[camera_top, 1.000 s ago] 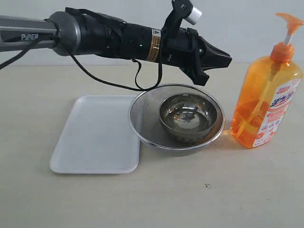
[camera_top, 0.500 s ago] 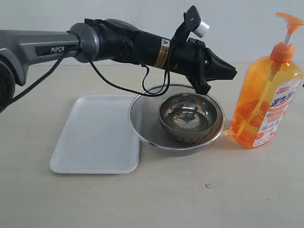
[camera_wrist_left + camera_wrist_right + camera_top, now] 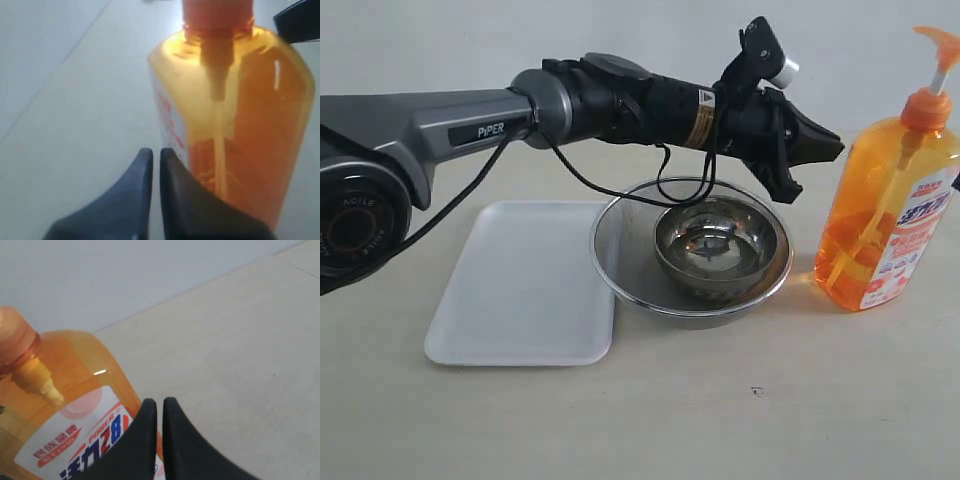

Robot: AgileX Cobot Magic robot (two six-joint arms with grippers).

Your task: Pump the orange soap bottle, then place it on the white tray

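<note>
The white tray [image 3: 520, 285] lies nearest, flat on the table just to the left of the metal mesh bowl [image 3: 616, 262]. Nothing is placed on it. A smaller steel bowl [image 3: 720, 250] is held inside the mesh bowl. The orange soap bottle [image 3: 885, 220] stands on the table to the right of the mesh bowl, near it. Its pump head [image 3: 942, 42] is judged to be still up.

Farther back, the left gripper [image 3: 832, 148] has been carried forward during the last second. It was above the right part of the mesh bowl before. Now it is found past the right rim of that bowl, close to the shoulder of the bottle. Its jaws are pressed together and nothing is held between them. In the left wrist view the bottle fills the picture right behind the closed tips [image 3: 155, 162].

The bottle is also seen a little farther from the mesh bowl than before. Whether it was pushed cannot be told.

The right gripper [image 3: 159, 412] is shown mainly by its own wrist camera. Its jaws are closed to a thin slit and are empty, with the bottle label close behind.

The approach is therefore judged nearly finished. No pumping is done yet, and the tray step is not begun.
</note>
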